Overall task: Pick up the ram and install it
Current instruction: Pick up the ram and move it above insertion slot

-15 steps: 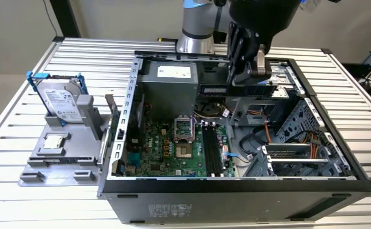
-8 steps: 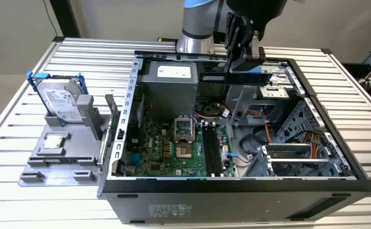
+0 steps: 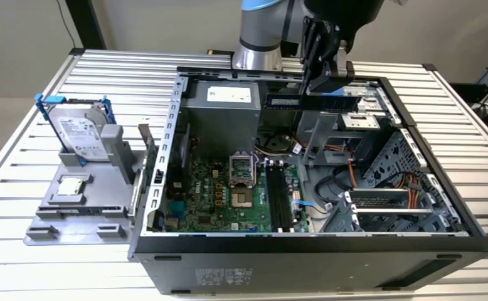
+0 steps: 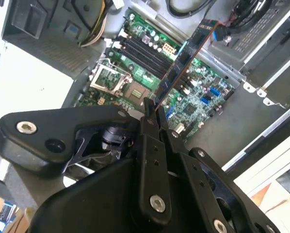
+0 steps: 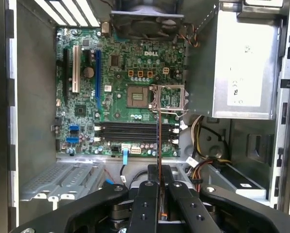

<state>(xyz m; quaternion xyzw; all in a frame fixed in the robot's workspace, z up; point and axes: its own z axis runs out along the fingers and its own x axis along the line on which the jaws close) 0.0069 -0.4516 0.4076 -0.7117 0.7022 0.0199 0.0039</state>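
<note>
Slatted metal table (image 3: 35, 269), with an open computer case (image 3: 311, 248) lying on its side across the middle and right of it. Beside the case, toward the table's edge on the exterior view's left, stands a grey fixture (image 3: 43, 229) with a hard drive (image 3: 81, 132) upright in blue rails and a small square processor chip (image 3: 70, 186).

The green motherboard (image 3: 219, 200) sits flat on the case floor. The black memory slots (image 3: 279, 197) run from the case's far wall toward its near wall and look unfilled.

The gripper (image 3: 326, 88) hangs over the far edge of the case, above the drive bay and well clear of the board. Its fingers are pinched narrow on the ram (image 3: 290, 101), which hangs in the air with nothing seated.

- The grip sits near the middle of the ram. Its length sticks out on both sides of the fingers.
- The ram's long axis runs roughly parallel to the case's far wall, so it looks about square to the slots rather than in line with them.
- In the second wrist view the ram (image 4: 186, 56) reaches out from the fingertips (image 4: 148, 112) over the board, crossing the line of the slots.
- In the first wrist view it shows edge-on as a thin dark line (image 5: 157, 141) standing over the slots (image 5: 130, 130).

The slots lie below the gripper and toward the near wall of the case. By my reading the pick-up is done and the install is not.
</note>
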